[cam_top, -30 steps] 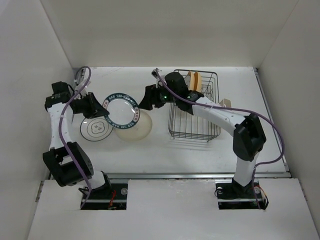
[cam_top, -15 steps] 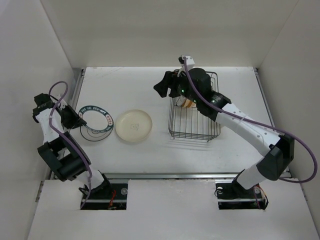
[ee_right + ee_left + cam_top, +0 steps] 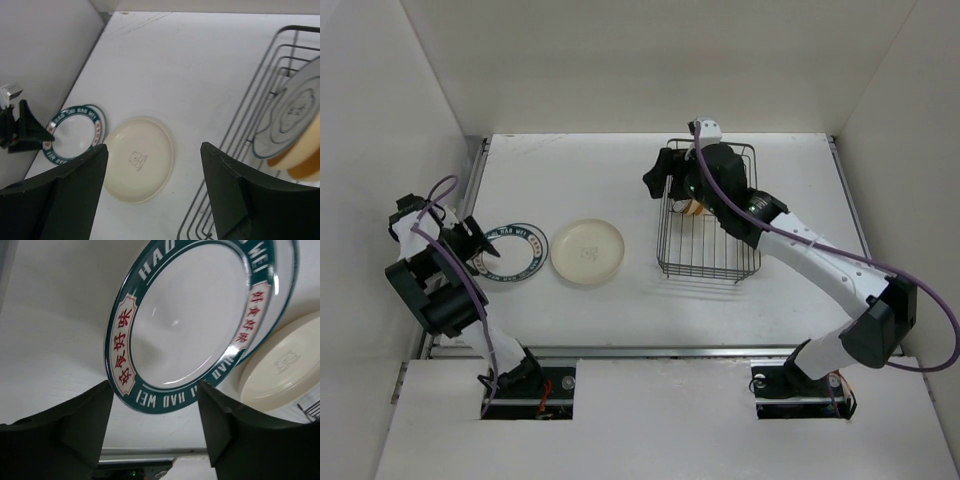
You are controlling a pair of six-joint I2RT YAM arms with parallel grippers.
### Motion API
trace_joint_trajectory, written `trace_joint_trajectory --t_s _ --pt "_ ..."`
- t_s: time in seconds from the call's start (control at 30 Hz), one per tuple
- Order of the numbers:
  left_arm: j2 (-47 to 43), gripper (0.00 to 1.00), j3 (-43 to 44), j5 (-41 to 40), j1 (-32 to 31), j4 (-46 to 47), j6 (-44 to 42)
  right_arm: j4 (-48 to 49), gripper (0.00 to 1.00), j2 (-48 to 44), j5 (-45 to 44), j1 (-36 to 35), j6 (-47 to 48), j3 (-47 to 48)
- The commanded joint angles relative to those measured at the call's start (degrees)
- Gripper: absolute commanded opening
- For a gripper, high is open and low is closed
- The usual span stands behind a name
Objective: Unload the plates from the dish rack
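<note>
One more plate down: the left claw has just opened, leaving the lettered plate on top of another plate beside the cream plate. Farther back, the right claw, open and empty, nears the dish rack and its three remaining plates.

A flat white worktop sits inside a plain white enclosure. A back wall, a left wall and a right wall rise from its edges. A metal rail runs along the near edge, with a white ledge in front of it. The light is soft and even, and shadows are faint.
</note>
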State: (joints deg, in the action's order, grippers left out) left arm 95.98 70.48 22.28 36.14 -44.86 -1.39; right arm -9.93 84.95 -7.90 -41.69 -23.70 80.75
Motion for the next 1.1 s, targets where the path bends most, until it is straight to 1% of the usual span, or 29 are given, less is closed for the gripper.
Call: trace_joint_trajectory --t_s 0.0,0.03,0.07,0.17,0.2,0.3,0.37,0.43,0.5,0.57,0.6,0.63,0.7,0.87,0.9,1.03,1.07 --pt "2.7 0.67 4.4 -0.9 0.2 -6.6 -2.6 -4.2 0.81 -2.7 -11.9 0.0 -1.2 2.5" --pt "3.2 0.69 5.0 -1.5 0.2 -7.3 -2.7 -5.7 0.82 -2.7 -14.7 0.0 -1.7 3.3" --pt "3.8 0.69 5.7 -1.5 0.2 -7.9 -3.3 -8.3 0.82 -2.7 -19.9 0.0 -1.7 4.5" --pt "2.5 0.74 5.7 -1.5 0.2 -7.9 -4.0 -12.3 0.83 -1.5 -26.8 1.3 -5.4 5.9" --pt "1.9 0.74 5.7 -1.5 0.2 -7.9 -4.6 -14.7 0.83 -1.5 -29.6 2.6 -6.2 6.6" --pt "0.6 0.76 5.2 -0.3 0.2 -7.1 -6.4 -17.0 0.83 -0.2 -32.3 5.2 -8.0 6.6" --pt "0.0 0.77 5.2 1.1 0.2 -7.7 -8.4 -17.5 0.83 1.2 -32.9 6.7 -8.6 6.6" --pt "0.0 0.77 5.7 1.1 0.2 -8.4 -8.4 -18.0 0.79 2.2 -32.4 8.7 -8.6 7.2" --pt "-0.6 0.77 6.2 1.6 0.2 -9.0 -9.1 -18.6 0.77 4.2 -31.8 10.0 -8.6 7.8" --pt "-2.8 0.77 6.3 1.6 0.2 -9.0 -9.1 -18.6 0.74 6.6 -30.8 11.6 -8.6 8.4" --pt "-3.5 0.77 6.3 1.0 0.2 -8.5 -8.5 -18.6 0.71 7.5 -30.2 12.2 -8.6 9.3" --pt "-4.9 0.77 5.7 1.0 0.2 -8.5 -8.5 -18.6 0.65 8.5 -29.5 12.2 -8.6 9.9" --pt "-6.1 0.77 5.7 1.0 0.2 -8.5 -8.5 -19.2 0.60 11.3 -28.7 13.5 -8.6 11.3" --pt "-8.0 0.77 4.6 1.0 0.2 -8.5 -8.5 -19.8 0.54 17.3 -28.0 14.1 -8.6 15.0" --pt "-8.5 0.77 4.6 1.0 0.2 -8.5 -8.5 -21.2 0.53 18.4 -29.4 14.1 -8.6 16.4" --pt "-9.1 0.77 4.0 1.0 0.2 -8.5 -8.5 -23.9 0.53 23.7 -30.0 14.1 -8.6 20.0" --pt "-9.1 0.77 4.0 1.0 0.2 -8.5 -8.5 -24.4 0.48 24.2 -30.0 14.1 -8.6 20.5"
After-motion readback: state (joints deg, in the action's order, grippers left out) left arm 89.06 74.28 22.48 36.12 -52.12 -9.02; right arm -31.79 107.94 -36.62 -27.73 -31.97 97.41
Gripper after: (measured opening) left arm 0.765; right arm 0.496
